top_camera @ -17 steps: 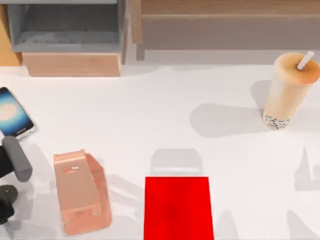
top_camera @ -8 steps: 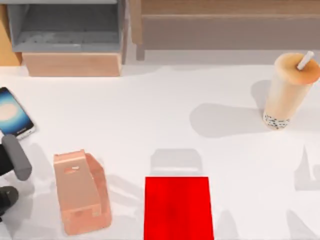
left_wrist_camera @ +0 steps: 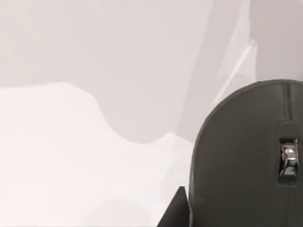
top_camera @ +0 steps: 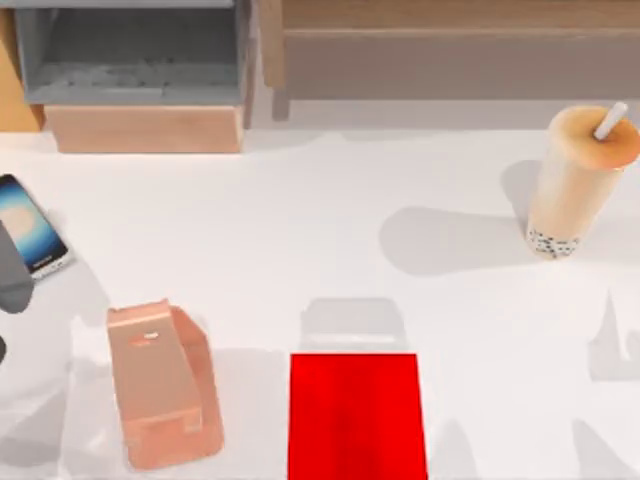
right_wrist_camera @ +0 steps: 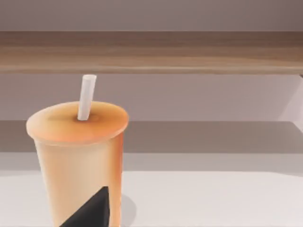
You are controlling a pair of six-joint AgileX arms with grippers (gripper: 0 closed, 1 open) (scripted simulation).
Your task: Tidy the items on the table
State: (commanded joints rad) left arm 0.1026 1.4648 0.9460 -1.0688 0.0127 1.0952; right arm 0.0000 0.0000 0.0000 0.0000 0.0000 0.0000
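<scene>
The left gripper's grip can't be told, though the mouse (left_wrist_camera: 246,161) sits close under its camera (likely carried).

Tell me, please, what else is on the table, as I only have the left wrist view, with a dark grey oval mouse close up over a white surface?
Observer: In the top view, a tan bubble-tea cup with a white straw stands upright at the back right of the plain white tabletop.
Operator: Thank you. Could you say what lies on the left side?
Observer: A silver-edged smartphone with a glowing blue-white screen lies face up at the left edge. Nearer the front, a pink-copper phone stand sits to the left of a red rectangular pad, with a gap between them.
</scene>
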